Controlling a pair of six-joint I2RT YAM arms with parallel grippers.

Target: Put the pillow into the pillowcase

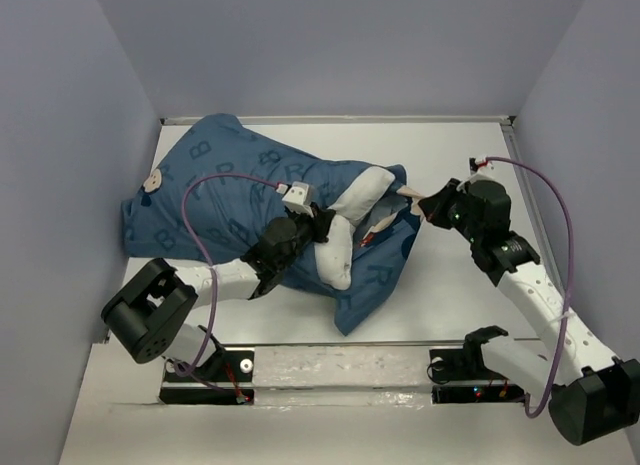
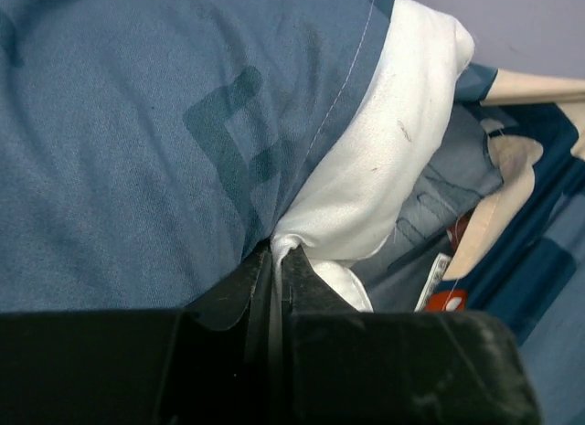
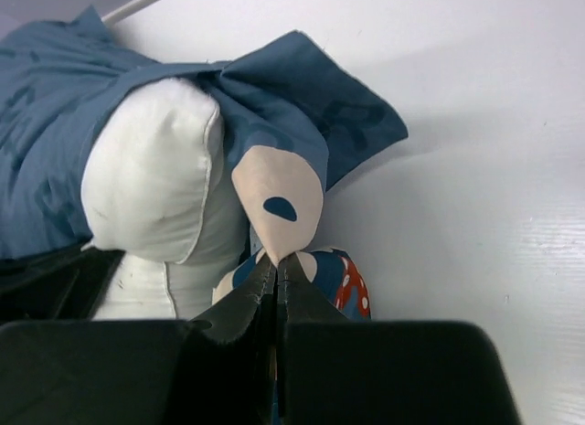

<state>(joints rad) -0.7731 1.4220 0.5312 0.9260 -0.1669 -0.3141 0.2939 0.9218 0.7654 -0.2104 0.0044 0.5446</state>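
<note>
The dark blue pillowcase (image 1: 230, 190) lies across the left half of the table, bulging over most of the white pillow (image 1: 345, 235). One end of the pillow sticks out of the case's mouth toward the middle. My left gripper (image 1: 322, 225) is shut on a pinch of the pillow (image 2: 375, 169) at the pillowcase (image 2: 137, 123) hem. My right gripper (image 1: 428, 207) is shut on the cream printed edge of the pillowcase (image 3: 279, 201) mouth, pulled rightward beside the pillow (image 3: 155, 178).
Grey walls (image 1: 60, 135) close in the white table (image 1: 460, 285) on the left, back and right. A metal rail (image 1: 340, 360) with both arm bases runs along the near edge. A purple cable (image 1: 565, 245) loops beside the right arm.
</note>
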